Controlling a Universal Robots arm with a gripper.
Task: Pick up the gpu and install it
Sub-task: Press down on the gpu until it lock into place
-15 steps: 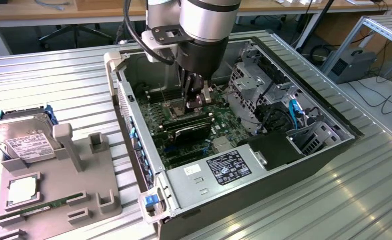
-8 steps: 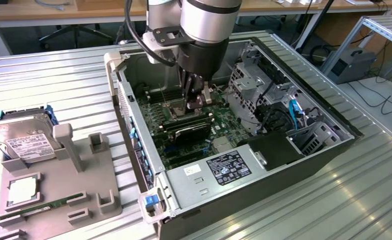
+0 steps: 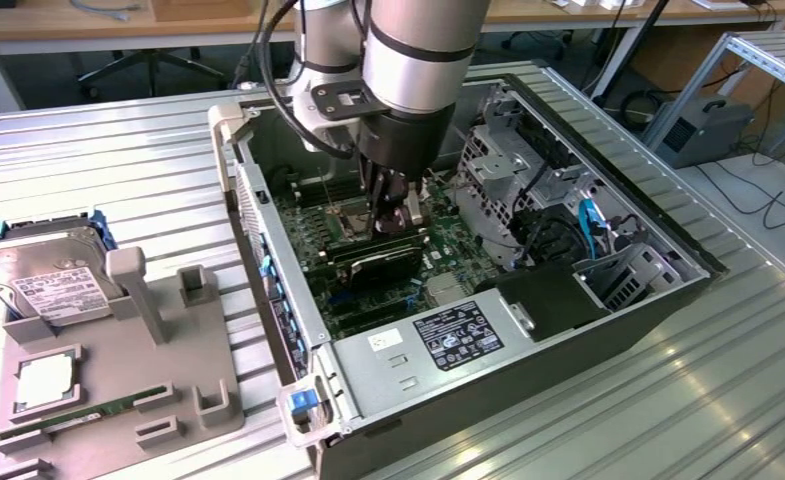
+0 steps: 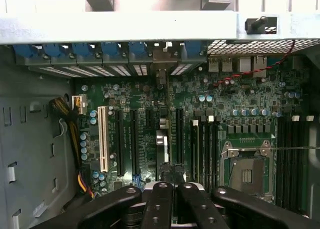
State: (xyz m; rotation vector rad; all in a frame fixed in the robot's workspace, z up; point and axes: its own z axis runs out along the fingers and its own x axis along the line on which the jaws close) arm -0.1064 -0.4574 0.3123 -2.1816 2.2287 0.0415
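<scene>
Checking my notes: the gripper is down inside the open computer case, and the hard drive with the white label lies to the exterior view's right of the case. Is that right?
Not quite. The gripper is down inside the open computer case, but the hard drive with the white label lies to the exterior view's left of the case, as the exterior view shows.

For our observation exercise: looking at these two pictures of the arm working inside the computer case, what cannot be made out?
- Exterior view: whether the gpu sits fully in its slot; its lower edge and the slot are hard to see.
- Wrist view: the gpu's flat faces; it is seen edge-on, running out from the jaws.
- Exterior view: the print on the hard drive label; too small to read.
</scene>
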